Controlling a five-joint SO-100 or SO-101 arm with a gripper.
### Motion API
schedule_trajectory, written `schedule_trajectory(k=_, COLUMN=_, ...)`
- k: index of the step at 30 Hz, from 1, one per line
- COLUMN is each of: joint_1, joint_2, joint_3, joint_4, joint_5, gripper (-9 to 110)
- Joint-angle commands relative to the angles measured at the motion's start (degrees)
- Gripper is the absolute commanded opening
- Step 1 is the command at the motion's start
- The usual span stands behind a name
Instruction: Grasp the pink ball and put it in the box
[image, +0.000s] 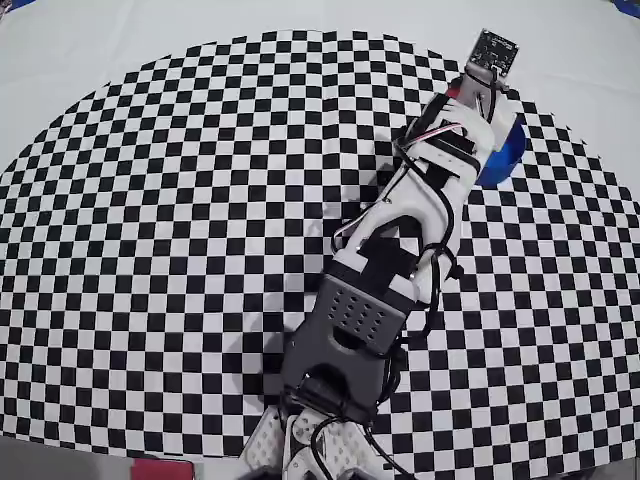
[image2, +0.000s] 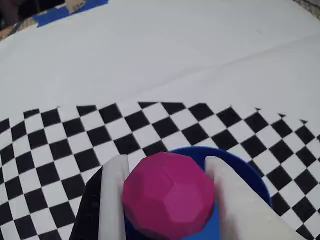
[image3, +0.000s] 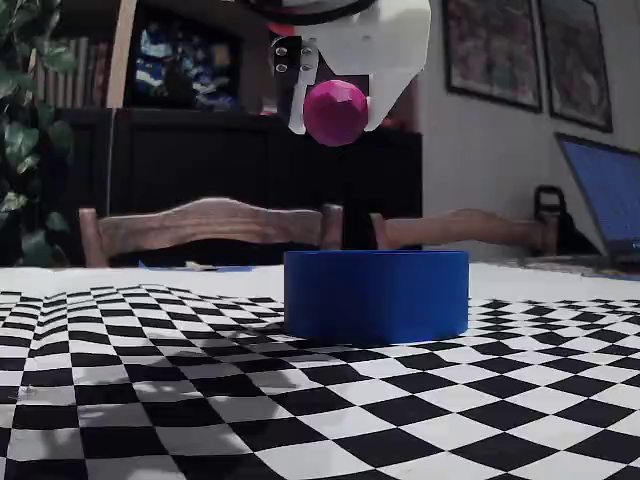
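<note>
black-and-white checkered cloth (image: 180, 200) is spread over the table (image: 100, 40), with plain white surface shown beyond the pattern's curved edge. behind it, in the fixed view, a dark cabinet (image3: 200, 160), wooden chair backs (image3: 210, 222), a plant (image3: 25, 100) at left and a laptop screen (image3: 605, 190) at right are seen.

the pink ball (image3: 335, 112) is held in the gripper (image3: 337, 125), whose two white fingers (image2: 114, 200) are closed against its left and right sides in the wrist view. the ball is faceted and round, so no long axis or pointing direction can be given. it is raised clear of the table and hangs above the box (image3: 376, 294), well apart from the rim in the fixed view.

the box is seen standing upright on the cloth, its opening facing up and its low wall vertical. in the overhead view only a blue part of it (image: 503, 152) shows beside the arm (image: 400, 250), near the far right edge of the pattern; the ball is hidden there.
</note>
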Motion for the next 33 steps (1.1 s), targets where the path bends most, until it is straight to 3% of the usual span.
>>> schedule_trajectory(k=1, joint_1=1.1, joint_2=2.1, joint_3=-0.7, joint_4=-1.7, joint_5=0.0, gripper=0)
schedule_trajectory(k=33, joint_1=2.5, joint_2=-9.1, joint_3=-5.7, joint_4=-4.9, joint_5=-0.4, gripper=0)
